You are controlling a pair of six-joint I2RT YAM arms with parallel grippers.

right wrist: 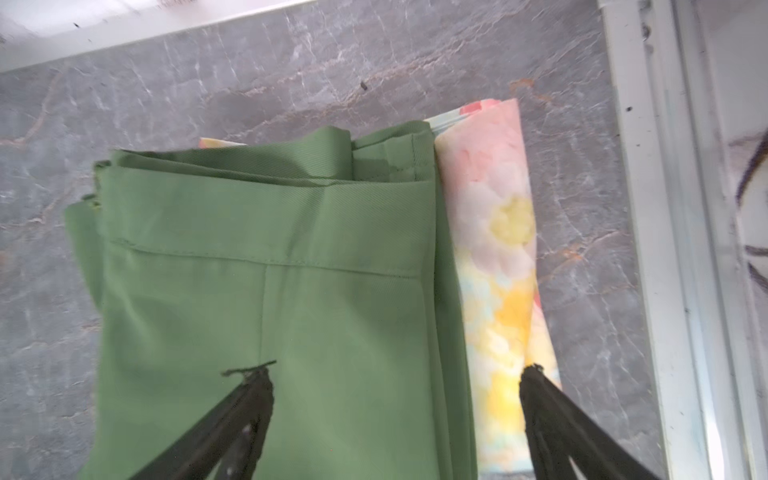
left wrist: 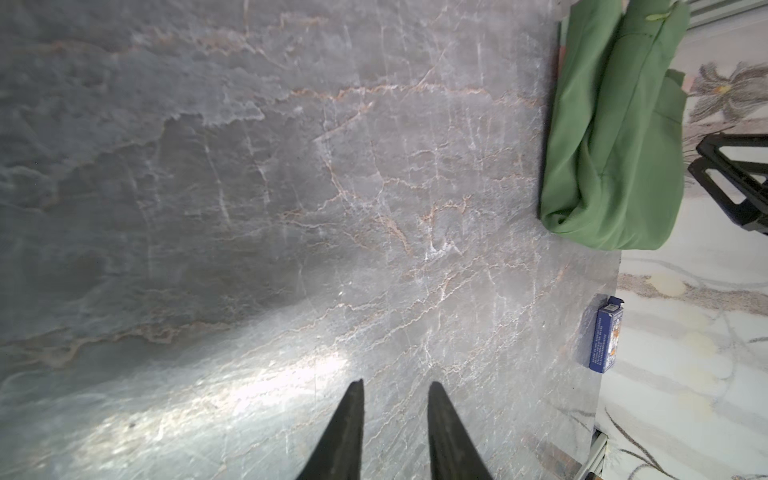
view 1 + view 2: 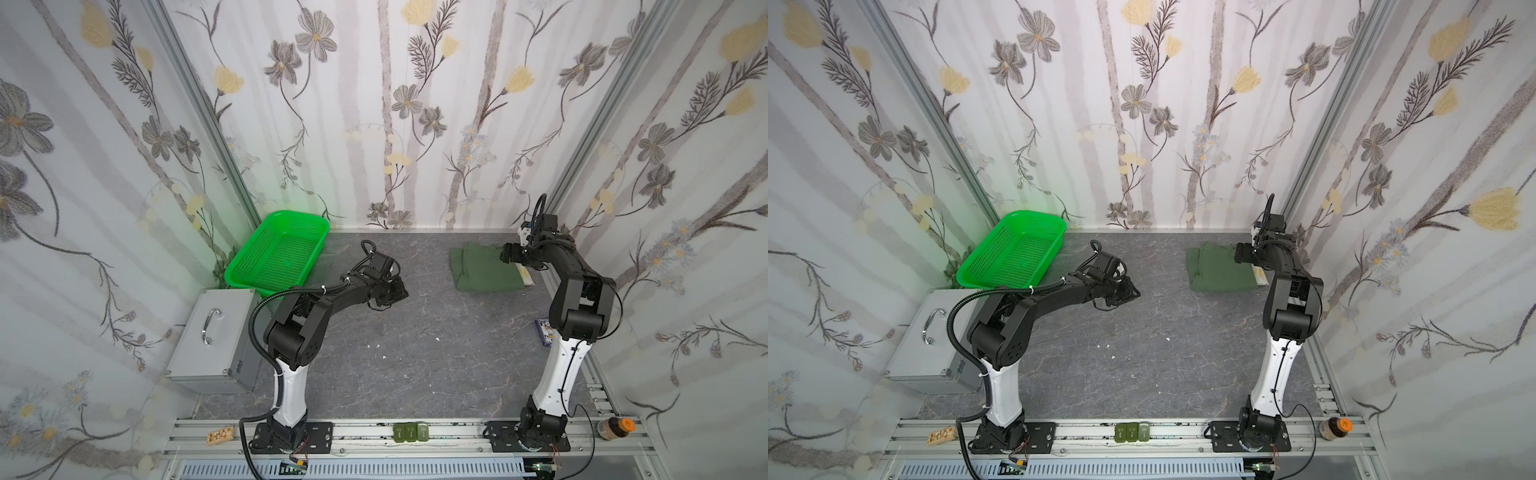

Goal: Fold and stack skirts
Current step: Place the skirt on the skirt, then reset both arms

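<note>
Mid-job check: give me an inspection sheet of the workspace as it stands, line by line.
Surface: grey marble tabletop, a few white scraps near the middle.
Job's things: dark green skirt folded, lying on the floral skirt, whose edge shows along one side.
Clutter: green basket; metal case; blue box by the right arm; jar, wooden block and three green blocks on the front rail.
Pincers: left pincer slightly open, empty, over bare table; right pincer wide open over the stack, gripping nothing.
Cables: black hose along the left arm; thin cable at the right base.
Surroundings: floral wallpaper panels on three sides.
</note>
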